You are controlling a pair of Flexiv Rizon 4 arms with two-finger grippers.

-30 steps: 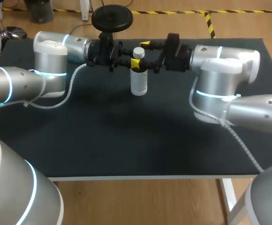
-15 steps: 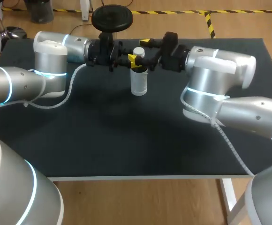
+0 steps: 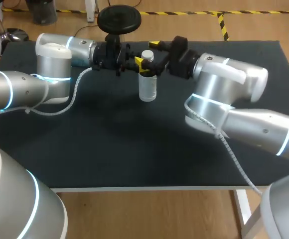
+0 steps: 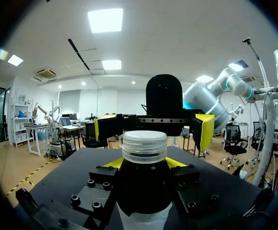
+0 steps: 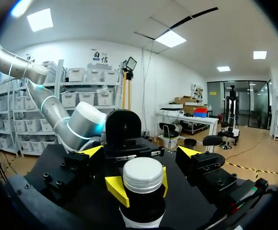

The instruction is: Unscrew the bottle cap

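The head camera hangs high behind the robot and looks steeply down on the whole black bench (image 3: 134,149), far enough away to take in both arms. The camera on the left arm (image 3: 55,64) sits low and very near the bottle (image 3: 148,88). It looks level across the bench, along its own fingers (image 4: 114,163), toward the right arm (image 3: 229,82). The camera on the right arm looks back the opposite way, a little from above and equally near. All three views share the bottle. Each wrist camera also sees the other arm's fingers beyond the bottle.
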